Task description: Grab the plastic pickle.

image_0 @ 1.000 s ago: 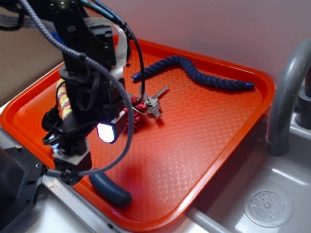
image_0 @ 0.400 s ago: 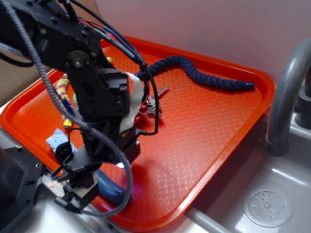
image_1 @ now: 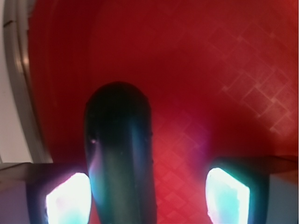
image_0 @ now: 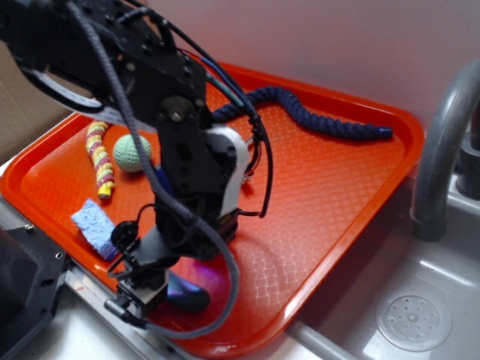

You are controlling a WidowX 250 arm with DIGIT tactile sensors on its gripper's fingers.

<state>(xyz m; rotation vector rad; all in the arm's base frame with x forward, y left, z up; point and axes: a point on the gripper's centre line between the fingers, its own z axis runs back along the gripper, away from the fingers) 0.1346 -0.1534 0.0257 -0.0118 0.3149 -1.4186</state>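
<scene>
Within 1 second the gripper has swung down to the orange tray's near corner, its 2 fingers spread around the plastic pickle, which hugs the left one, ready for closing.

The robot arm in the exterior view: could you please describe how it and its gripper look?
The arm is black and boxy, with one white segment, thin black and blue cables and a grey braided hose. The gripper has two dark fingers with pale glowing pads.
</scene>
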